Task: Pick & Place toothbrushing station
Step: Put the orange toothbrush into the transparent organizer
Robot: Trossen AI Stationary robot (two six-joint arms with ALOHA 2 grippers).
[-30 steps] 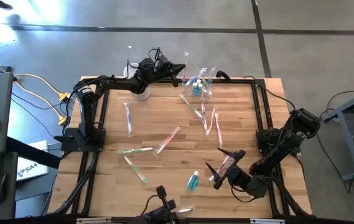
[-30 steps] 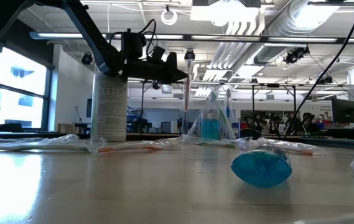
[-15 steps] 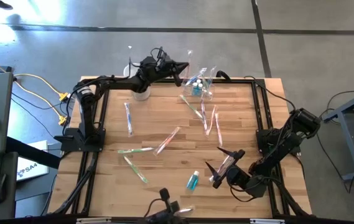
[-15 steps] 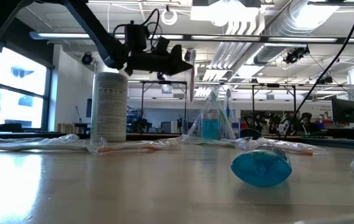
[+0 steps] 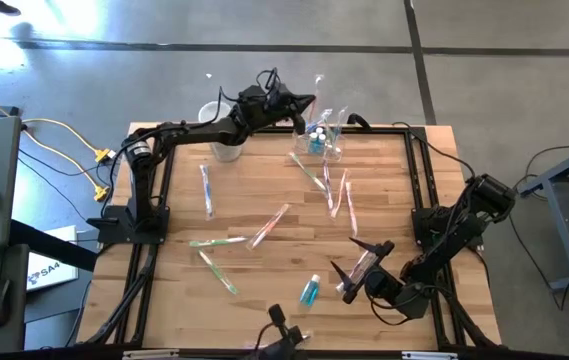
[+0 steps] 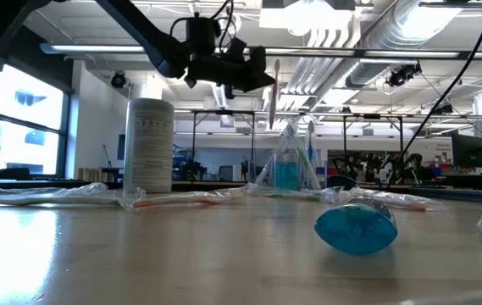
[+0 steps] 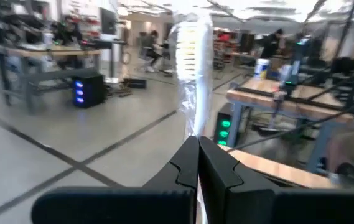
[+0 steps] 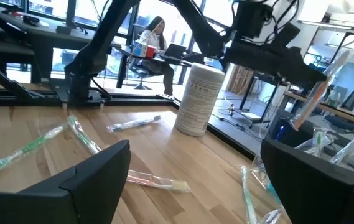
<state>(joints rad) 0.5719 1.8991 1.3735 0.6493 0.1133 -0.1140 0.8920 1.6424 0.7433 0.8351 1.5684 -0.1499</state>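
Holding wrapped toothbrush (image 5: 318, 84) upright, left gripper (image 5: 307, 100) fingers clamped, just beside toothbrushing station (image 5: 322, 139) at desk's far edge; right gripper (image 5: 357, 270) open, near edge, idle

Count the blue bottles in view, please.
At least 3. One blue bottle lies on the table near the right gripper; at least two more stand inside the toothbrushing station, at the far edge. More could be hidden there.
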